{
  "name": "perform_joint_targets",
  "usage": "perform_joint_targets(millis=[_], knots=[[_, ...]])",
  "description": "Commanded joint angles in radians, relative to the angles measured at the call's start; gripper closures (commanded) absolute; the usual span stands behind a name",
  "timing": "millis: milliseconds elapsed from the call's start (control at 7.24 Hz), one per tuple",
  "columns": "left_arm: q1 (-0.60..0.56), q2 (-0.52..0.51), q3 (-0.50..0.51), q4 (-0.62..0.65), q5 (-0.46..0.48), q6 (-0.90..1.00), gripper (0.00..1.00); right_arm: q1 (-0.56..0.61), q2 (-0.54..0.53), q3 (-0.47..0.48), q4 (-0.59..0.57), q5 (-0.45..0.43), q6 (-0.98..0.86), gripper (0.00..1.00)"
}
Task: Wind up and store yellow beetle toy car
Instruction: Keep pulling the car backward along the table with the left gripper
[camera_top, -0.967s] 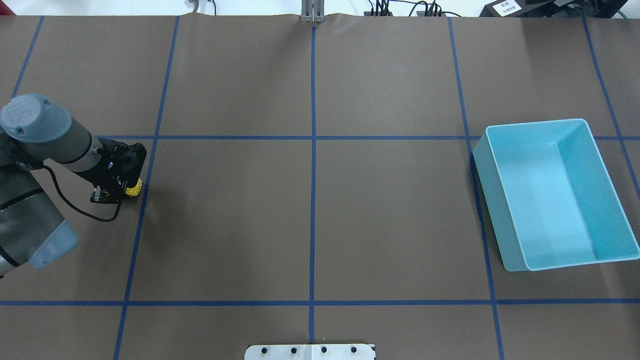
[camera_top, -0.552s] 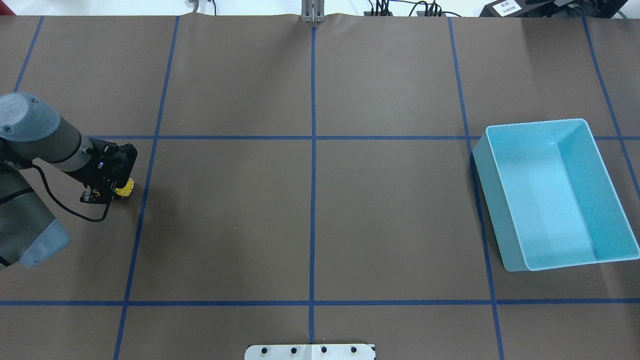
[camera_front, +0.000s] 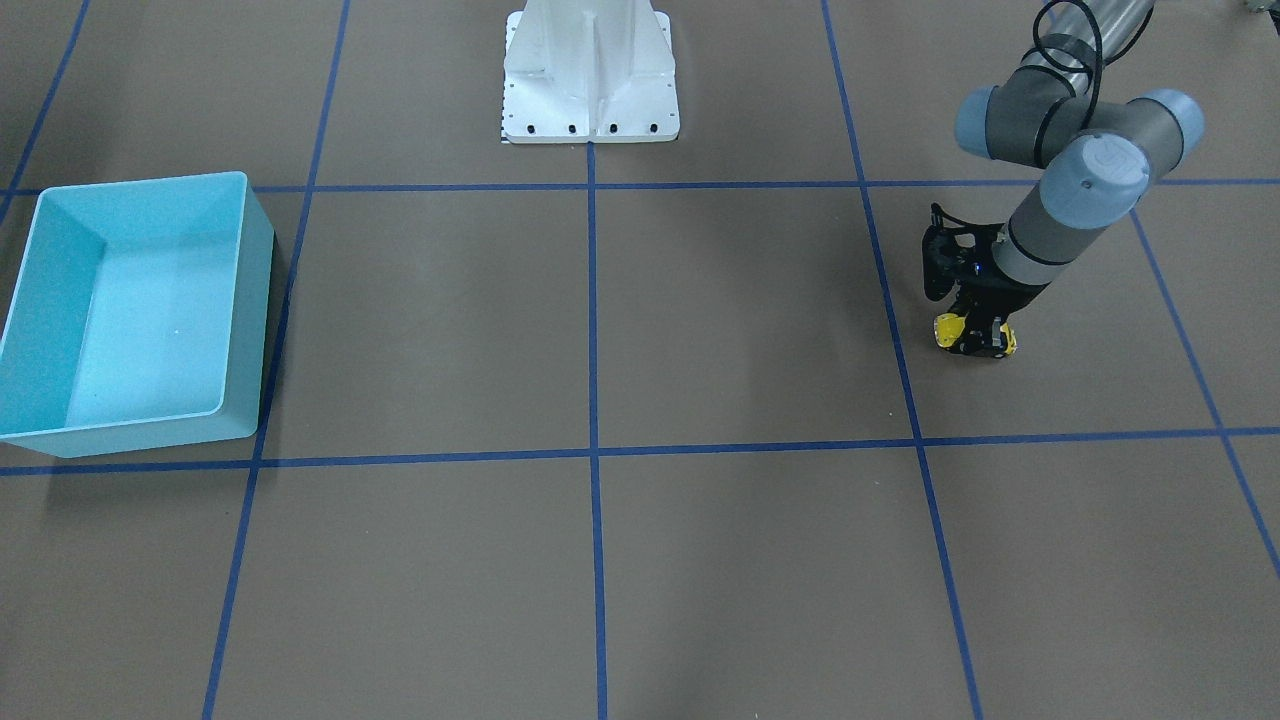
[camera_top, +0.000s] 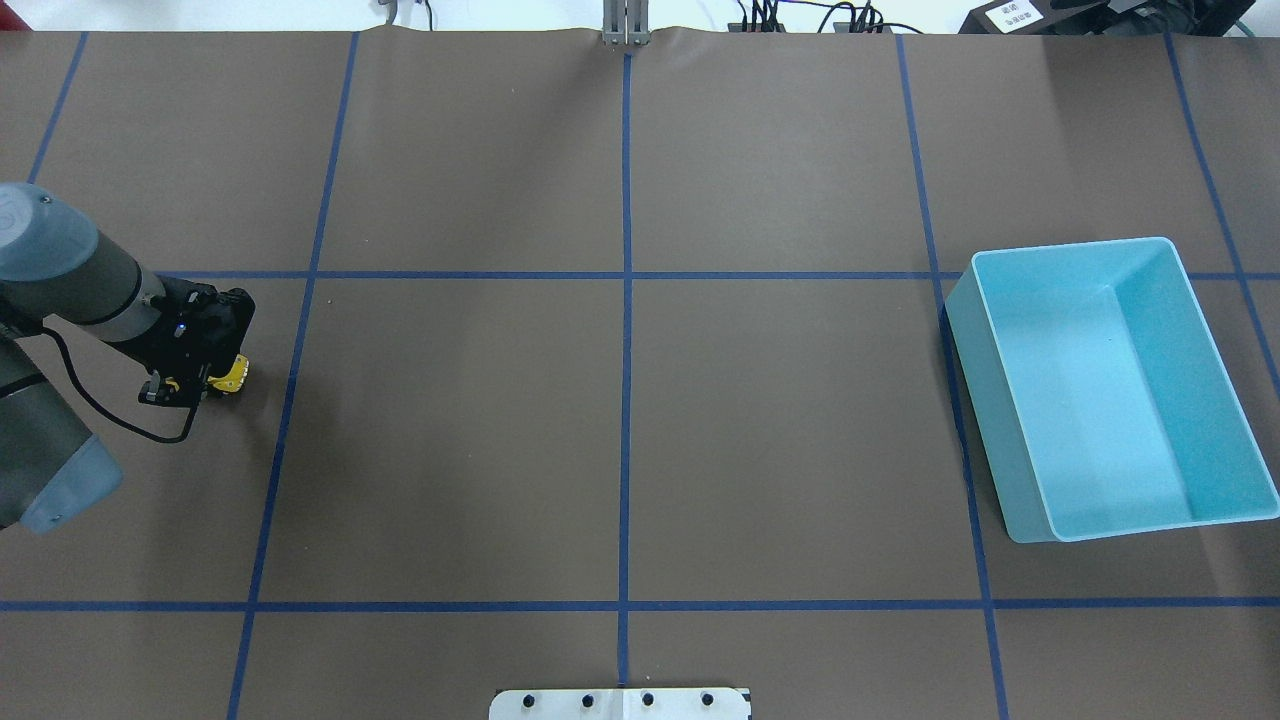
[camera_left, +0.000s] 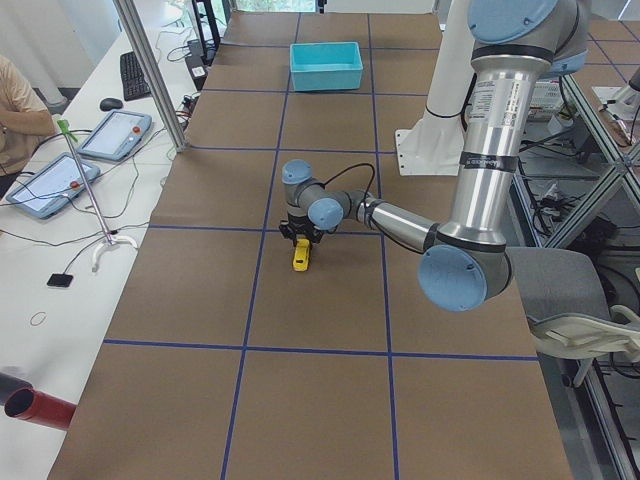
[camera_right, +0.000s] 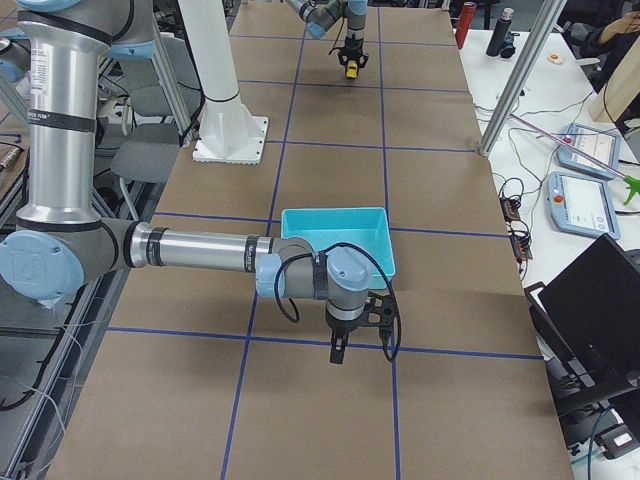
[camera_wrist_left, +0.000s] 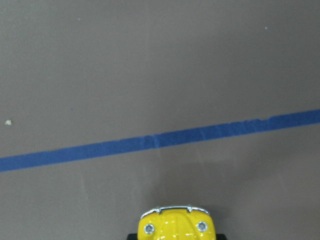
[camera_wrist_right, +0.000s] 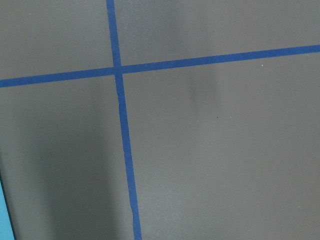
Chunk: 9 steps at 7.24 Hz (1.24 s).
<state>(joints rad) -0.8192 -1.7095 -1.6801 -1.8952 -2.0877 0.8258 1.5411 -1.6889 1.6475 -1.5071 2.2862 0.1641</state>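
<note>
Jaws of the left gripper (camera_front: 976, 338) are closed around the yellow beetle toy car (camera_front: 946, 329), low on the brown table (camera_top: 450, 450) and well apart from the light blue bin (camera_top: 1100, 400). The right gripper (camera_right: 340, 345) hangs beside the bin, and its jaws stand wide open.

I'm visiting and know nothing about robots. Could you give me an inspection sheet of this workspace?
Surface: brown table cover with blue tape grid.
Job's things: yellow beetle toy car low over the table, robot's left side; light blue bin empty, robot's right side.
Clutter: nothing seen.
Grippers: left gripper shut on the car; right gripper near the bin, wide open.
Cables: black cable loops off the left wrist.
Surroundings: white robot base; side desk with tablets.
</note>
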Motion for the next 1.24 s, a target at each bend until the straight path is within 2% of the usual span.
perform_joint_targets(millis=[0,1105], knots=[[-0.015,0.013,0.003,-0.007,-0.014,0.027,1.00,0.001,0.000,0.000,0.001,-0.001,0.000,0.00],[-0.052,0.045,0.028,-0.019,-0.037,0.082,1.00,0.001,0.000,0.000,0.001,-0.001,0.000,0.00]])
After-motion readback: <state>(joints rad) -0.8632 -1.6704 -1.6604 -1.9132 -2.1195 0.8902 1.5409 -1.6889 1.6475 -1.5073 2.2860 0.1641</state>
